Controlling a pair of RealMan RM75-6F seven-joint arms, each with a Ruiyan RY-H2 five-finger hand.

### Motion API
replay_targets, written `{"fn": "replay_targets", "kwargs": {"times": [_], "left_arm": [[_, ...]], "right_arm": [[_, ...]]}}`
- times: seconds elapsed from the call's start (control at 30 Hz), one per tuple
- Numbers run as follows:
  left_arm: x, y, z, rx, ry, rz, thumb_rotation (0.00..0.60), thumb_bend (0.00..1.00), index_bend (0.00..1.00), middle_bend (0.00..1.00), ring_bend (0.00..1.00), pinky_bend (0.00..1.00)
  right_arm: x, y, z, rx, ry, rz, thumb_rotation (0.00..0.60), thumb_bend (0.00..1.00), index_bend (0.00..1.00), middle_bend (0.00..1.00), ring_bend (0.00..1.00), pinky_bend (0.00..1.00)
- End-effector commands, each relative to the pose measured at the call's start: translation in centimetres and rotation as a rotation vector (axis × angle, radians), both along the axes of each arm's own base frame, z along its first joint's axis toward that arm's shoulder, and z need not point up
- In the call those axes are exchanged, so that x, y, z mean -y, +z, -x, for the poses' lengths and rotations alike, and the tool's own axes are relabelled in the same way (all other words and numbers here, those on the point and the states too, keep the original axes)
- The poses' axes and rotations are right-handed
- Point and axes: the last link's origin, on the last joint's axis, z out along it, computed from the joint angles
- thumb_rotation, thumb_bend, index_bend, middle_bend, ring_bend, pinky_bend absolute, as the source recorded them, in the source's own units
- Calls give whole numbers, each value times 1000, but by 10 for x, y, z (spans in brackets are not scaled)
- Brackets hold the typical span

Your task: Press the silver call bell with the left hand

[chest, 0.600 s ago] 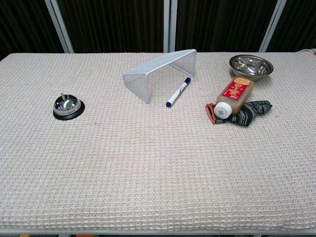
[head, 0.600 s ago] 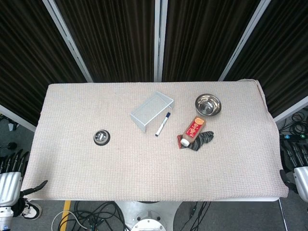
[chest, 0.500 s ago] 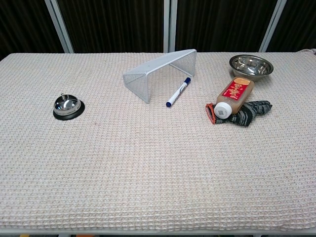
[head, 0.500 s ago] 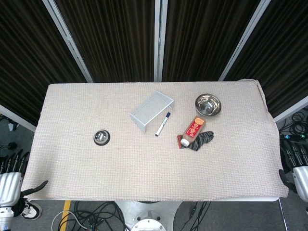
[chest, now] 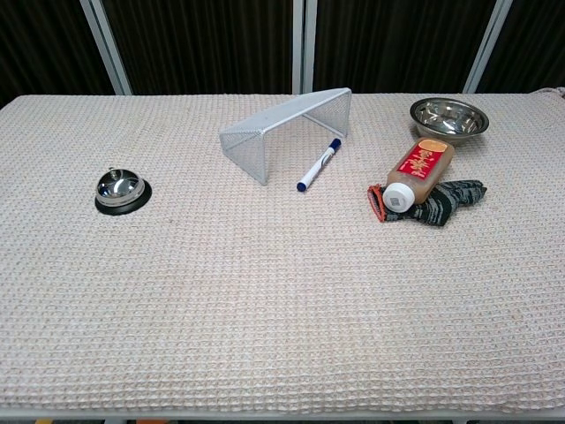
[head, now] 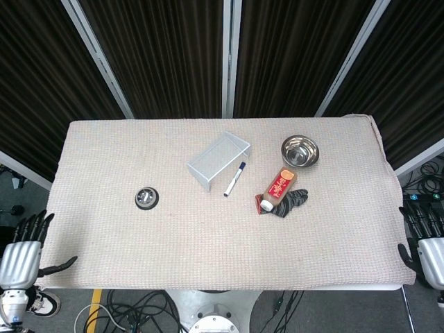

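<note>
Robot lab or test bay: cloth-covered worktop (head: pixel 208 250), black curtains (head: pixel 166 55) on metal posts behind, loose cables (head: pixel 132 309) on floor.

The bottle (chest: pixel 418 173) has a red label, its print too small to read.

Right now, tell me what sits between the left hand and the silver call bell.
Nothing but bare beige waffle-weave cloth. The head view shows the left hand off the table's near-left corner, fingers apart, and the silver call bell on its black base beyond.

Left hand (head: pixel 22 258) silver-backed, black fingers, right hand (head: pixel 427 246) alike
</note>
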Motion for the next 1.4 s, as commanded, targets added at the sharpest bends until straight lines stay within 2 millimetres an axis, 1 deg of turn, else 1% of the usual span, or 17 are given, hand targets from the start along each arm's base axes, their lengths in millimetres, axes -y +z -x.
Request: {"fn": "replay_targets", "kwargs": {"times": [0.03, 0.1, 0.2, 0.27, 0.37, 0.5, 0.63, 0.73, 0.93, 1.13, 1.23, 1.3, 1.4], "left_arm": [[-33, -12, -10, 5, -76, 49, 381, 0, 0, 0, 0, 0], [-51, -22, -16, 26, -90, 71, 374, 0, 0, 0, 0, 0], [-81, -37, -30, 29, -119, 109, 341, 0, 0, 0, 0, 0], [-96, -50, -39, 17, -147, 136, 337, 0, 0, 0, 0, 0], [-108, -71, -51, 21, -171, 187, 339, 0, 0, 0, 0, 0], [-118, -99, -61, 26, -181, 250, 356, 0, 0, 0, 0, 0], [-128, -123, -70, 45, -183, 264, 348, 0, 0, 0, 0, 0], [-132, -136, -73, 44, -183, 284, 339, 0, 0, 0, 0, 0], [-144, -156, -79, 74, -169, 296, 281, 1, 0, 0, 0, 0], [-157, -167, -88, 88, -202, 268, 218, 0, 0, 0, 0, 0], [-162, -172, -90, 80, -208, 268, 204, 0, 0, 0, 0, 0], [-163, -176, -91, 78, -218, 264, 174, 0, 0, 0, 0, 0], [-164, -181, -90, 84, -220, 270, 100, 0, 0, 0, 0, 0]], "right_arm": [[2, 0, -2, 0, 18, 0, 600, 322, 0, 0, 0, 0], [4, 0, -2, 1, 14, 2, 600, 322, 0, 0, 0, 0], [7, 0, -5, 4, 14, 1, 600, 322, 0, 0, 0, 0], [8, 0, -6, 3, 12, 3, 600, 322, 0, 0, 0, 0], [10, 0, -6, 4, 2, 7, 600, 322, 0, 0, 0, 0], [11, -2, -5, 9, -9, -4, 600, 323, 0, 0, 0, 0], [11, -2, -2, 9, -19, -4, 600, 322, 0, 0, 0, 0], [12, -1, 0, 9, -29, 1, 600, 322, 0, 0, 0, 0], [14, -1, 5, 13, -48, 3, 600, 323, 0, 0, 0, 0], [14, 3, 6, 13, -57, 14, 600, 325, 0, 0, 0, 0], [14, 5, 6, 13, -60, 20, 600, 324, 0, 0, 0, 0], [14, 6, 7, 14, -64, 20, 600, 322, 0, 0, 0, 0], [15, 5, 8, 14, -71, 17, 600, 319, 0, 0, 0, 0]]}}
